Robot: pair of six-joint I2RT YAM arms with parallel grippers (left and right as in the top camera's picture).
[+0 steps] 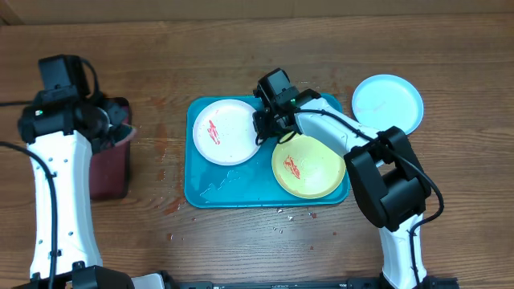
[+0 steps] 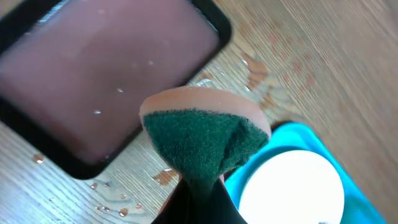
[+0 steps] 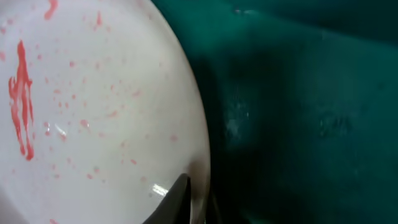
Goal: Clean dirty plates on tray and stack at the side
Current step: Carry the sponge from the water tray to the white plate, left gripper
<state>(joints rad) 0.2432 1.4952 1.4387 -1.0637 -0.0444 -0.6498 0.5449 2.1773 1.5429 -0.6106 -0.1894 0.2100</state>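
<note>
The teal tray (image 1: 233, 186) holds the white plate (image 1: 227, 132) at its left and the yellow-green plate (image 1: 308, 166) at its right, both with red smears. The pale blue plate (image 1: 388, 103) lies on the table to the right of the tray. My right gripper (image 1: 265, 124) pinches the white plate's right rim; in the right wrist view one finger (image 3: 193, 199) lies on the smeared plate (image 3: 93, 106) over the tray (image 3: 298, 112). My left gripper (image 2: 202, 186) is shut on a green and orange sponge (image 2: 205, 137), above the table between the maroon tray and the teal tray (image 2: 298, 134).
A black-rimmed maroon tray (image 1: 108, 168) with water stands at the left, also in the left wrist view (image 2: 106, 68). Water drops and reddish spots lie on the wooden table (image 1: 173, 207) around the teal tray.
</note>
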